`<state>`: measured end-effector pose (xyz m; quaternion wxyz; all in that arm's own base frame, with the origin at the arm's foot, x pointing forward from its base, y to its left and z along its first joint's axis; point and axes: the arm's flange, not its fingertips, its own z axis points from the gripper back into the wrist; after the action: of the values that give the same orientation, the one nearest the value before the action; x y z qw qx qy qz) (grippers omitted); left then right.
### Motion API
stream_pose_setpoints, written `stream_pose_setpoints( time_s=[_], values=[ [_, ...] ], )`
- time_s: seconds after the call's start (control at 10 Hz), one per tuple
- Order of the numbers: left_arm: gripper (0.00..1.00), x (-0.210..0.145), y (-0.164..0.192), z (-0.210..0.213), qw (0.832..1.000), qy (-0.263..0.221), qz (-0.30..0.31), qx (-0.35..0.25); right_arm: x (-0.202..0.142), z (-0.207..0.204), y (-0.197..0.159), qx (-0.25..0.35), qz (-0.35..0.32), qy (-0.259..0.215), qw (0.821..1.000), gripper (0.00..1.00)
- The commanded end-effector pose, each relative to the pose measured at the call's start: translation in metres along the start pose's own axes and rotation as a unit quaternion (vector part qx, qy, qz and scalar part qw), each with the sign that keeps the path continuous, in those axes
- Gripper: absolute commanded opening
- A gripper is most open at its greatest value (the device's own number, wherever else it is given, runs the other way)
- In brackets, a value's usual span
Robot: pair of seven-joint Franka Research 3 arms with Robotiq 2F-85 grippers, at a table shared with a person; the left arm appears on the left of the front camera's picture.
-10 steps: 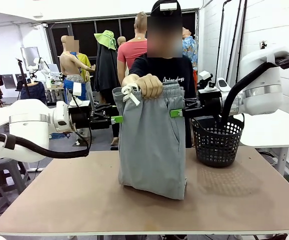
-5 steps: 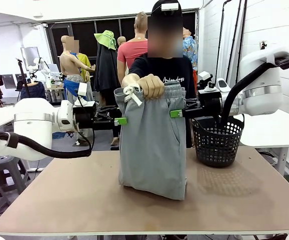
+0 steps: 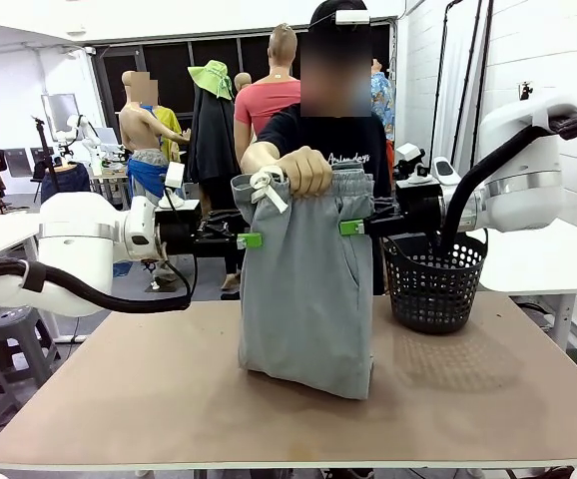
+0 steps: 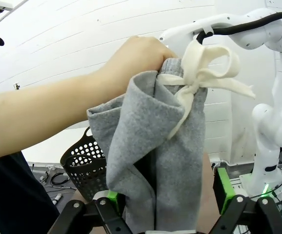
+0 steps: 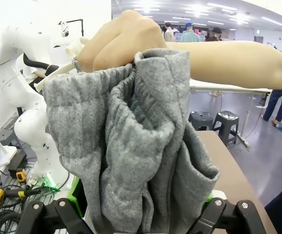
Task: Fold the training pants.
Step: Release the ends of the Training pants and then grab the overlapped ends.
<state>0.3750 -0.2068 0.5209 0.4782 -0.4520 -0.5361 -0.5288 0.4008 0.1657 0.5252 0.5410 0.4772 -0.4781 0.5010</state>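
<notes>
The table (image 3: 149,399) lies bare to the left and in front of the hanging training pants (image 3: 303,289), while a black basket (image 3: 433,284) stands close on their right and the person's hand (image 3: 304,170) covers the waistband top.

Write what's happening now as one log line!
pants: hanging from hand, bottom on table | left gripper: open around edge | right gripper: open around edge

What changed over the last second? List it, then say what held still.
The left tool slid toward the robot's right and reached the edge of the training pants, its jaws open around the fabric. The person's hand and the waistband drifted slightly the same way. Nothing was gripped or released. The right tool stayed open at the other edge. The pant legs still rest on the table, and the black basket is unmoved.
</notes>
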Motion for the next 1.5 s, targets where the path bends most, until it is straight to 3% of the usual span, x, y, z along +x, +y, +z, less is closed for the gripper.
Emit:
stream_pose_setpoints(
  time_s=[0.0, 0.6, 0.9, 1.4],
  values=[
    [0.91, 0.005, 0.004, -0.006, 1.0, 0.004, 0.014, 0.024, -0.001, -0.001, 0.008, 0.0, -0.013, -0.019, 1.0, 1.0],
    [0.91, 0.007, 0.016, -0.013, 0.999, 0.005, 0.013, 0.032, -0.001, -0.003, 0.013, 0.047, -0.044, -0.018, 0.998, 1.0],
    [0.91, 0.01, 0.024, -0.017, 0.999, 0.004, 0.012, 0.036, -0.005, -0.009, 0.009, 0.004, -0.019, -0.001, 1.0, 1.0],
    [0.91, 0.013, 0.029, -0.035, 1.0, 0.016, 0.026, 0.005, -0.008, -0.029, 0.0, 0.028, -0.024, -0.014, 0.999, 1.0]
  ],
)
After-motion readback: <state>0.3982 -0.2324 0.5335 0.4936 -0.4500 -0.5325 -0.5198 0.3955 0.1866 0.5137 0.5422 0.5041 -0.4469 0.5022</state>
